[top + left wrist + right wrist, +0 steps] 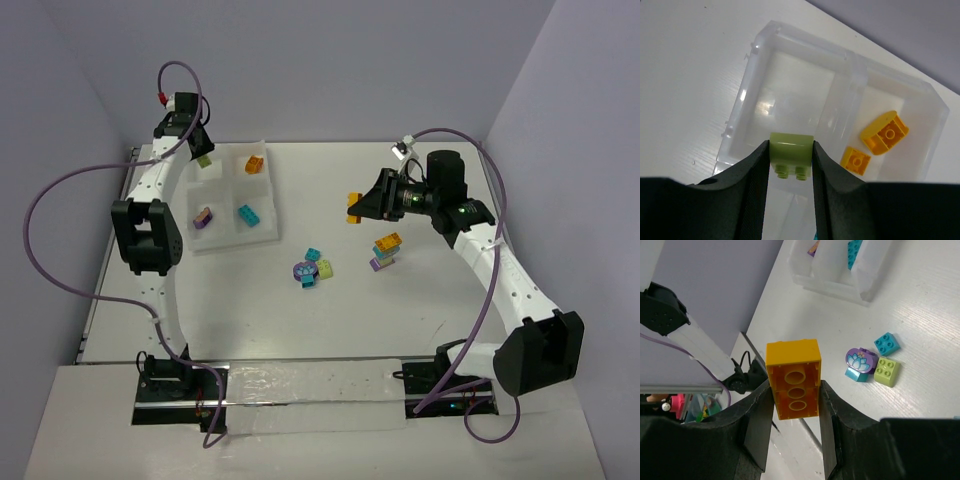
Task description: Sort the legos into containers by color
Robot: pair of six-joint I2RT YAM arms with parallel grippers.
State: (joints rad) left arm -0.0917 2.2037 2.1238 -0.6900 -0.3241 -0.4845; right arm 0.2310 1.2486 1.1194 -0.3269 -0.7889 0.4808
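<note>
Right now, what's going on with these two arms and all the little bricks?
Two arms are sorting bricks by colour into a four-part white tray. The left gripper holds a lime green brick over an empty compartment; the next compartment has two orange bricks. The right gripper holds a long orange brick above the table. A loose cluster and a stacked clump wait unsorted.

occlusion — left arm [160, 215] hides tray's [262, 238] left edge | clump [386, 250] — brick count unclear
</note>
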